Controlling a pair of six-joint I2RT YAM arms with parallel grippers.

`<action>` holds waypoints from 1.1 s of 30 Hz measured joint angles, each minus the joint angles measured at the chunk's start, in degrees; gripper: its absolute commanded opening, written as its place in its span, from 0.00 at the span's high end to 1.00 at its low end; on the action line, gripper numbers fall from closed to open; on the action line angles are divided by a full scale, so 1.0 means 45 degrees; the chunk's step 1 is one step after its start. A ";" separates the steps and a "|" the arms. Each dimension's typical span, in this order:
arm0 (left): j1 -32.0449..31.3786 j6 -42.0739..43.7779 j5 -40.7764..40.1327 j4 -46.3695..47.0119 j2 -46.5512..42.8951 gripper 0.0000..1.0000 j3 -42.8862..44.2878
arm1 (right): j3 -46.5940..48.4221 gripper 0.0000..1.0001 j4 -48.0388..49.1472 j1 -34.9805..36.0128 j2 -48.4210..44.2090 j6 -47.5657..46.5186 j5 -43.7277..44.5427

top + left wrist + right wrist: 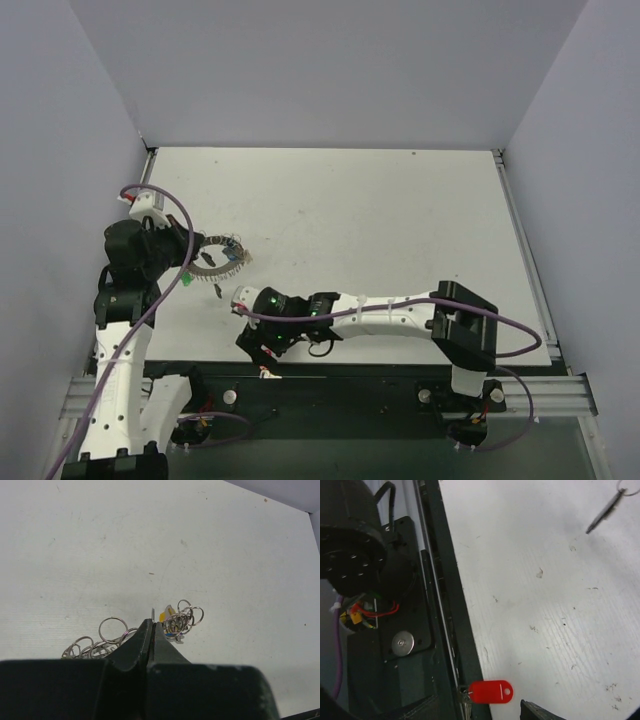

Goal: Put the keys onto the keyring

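The keyring (222,256) is held up above the table's left, a hoop strung with small silvery rings (181,621) and a yellow tag (166,614). My left gripper (152,624) is shut on it, a thin bit of wire poking up between the pressed fingertips. A green key (187,281) and a dark key (216,291) hang from the hoop. A red-headed key (491,691) rests on the table's front edge, its metal end hanging over the rail. My right gripper (262,348) hovers over it, open and holding nothing. Both fingertips show in the right wrist view.
A dark rail (455,630) runs along the table's front edge, with an arm's base and wiring (355,535) beyond it. Another bare key blade (604,514) hangs from the keyring further out over the white table (380,230). Grey walls close in three sides.
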 measured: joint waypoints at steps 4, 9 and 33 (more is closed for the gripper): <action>0.0219 0.0000 -0.0068 -0.0005 0.0170 1.00 0.0335 | 0.1020 0.35 -0.0787 0.0253 0.1127 0.0724 0.0719; 0.0573 -0.0044 -0.0340 0.0131 0.0466 1.00 0.0554 | 0.1287 0.34 -0.1608 0.0437 0.1797 0.1214 0.1569; 0.0991 -0.0583 -0.0389 0.1049 0.1005 1.00 0.0903 | 0.3356 0.83 -0.1758 0.1739 0.4075 0.1258 0.4031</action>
